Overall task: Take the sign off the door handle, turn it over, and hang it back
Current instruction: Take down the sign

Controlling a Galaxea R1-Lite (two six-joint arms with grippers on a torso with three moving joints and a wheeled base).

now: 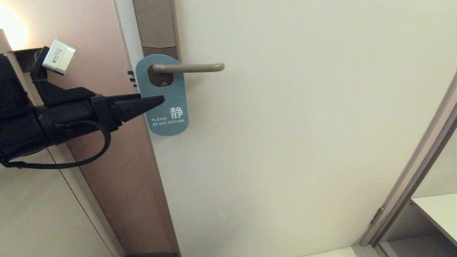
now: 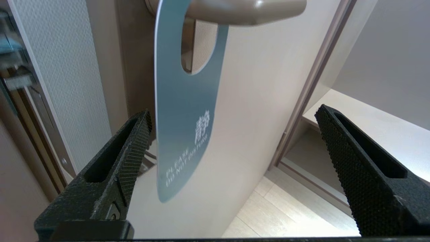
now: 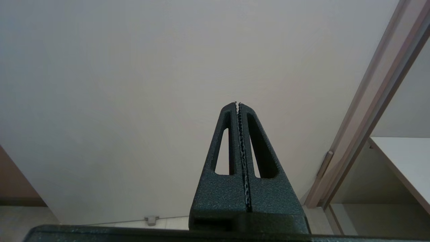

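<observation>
The sign (image 1: 165, 96) hangs by its oval hole on the door handle (image 1: 189, 67), blue "DO NOT DISTURB" face outward, close to the backplate (image 1: 155, 25). My left gripper (image 1: 159, 101) reaches in from the left at the sign's middle height and is open. In the left wrist view the sign (image 2: 181, 117) hangs from the handle (image 2: 242, 10) inside the gap of the left gripper (image 2: 234, 111), close to one finger (image 2: 134, 148) and far from the other (image 2: 339, 144); neither presses on it. My right gripper (image 3: 238, 104) is shut and empty, facing the bare door lower down.
The cream door (image 1: 303, 125) fills the middle. A pink-brown door jamb (image 1: 117, 160) runs down the left behind my left arm. A door frame (image 1: 410, 178) and a white shelf (image 1: 439, 210) stand at the right. Pale wood floor (image 2: 285, 208) lies below.
</observation>
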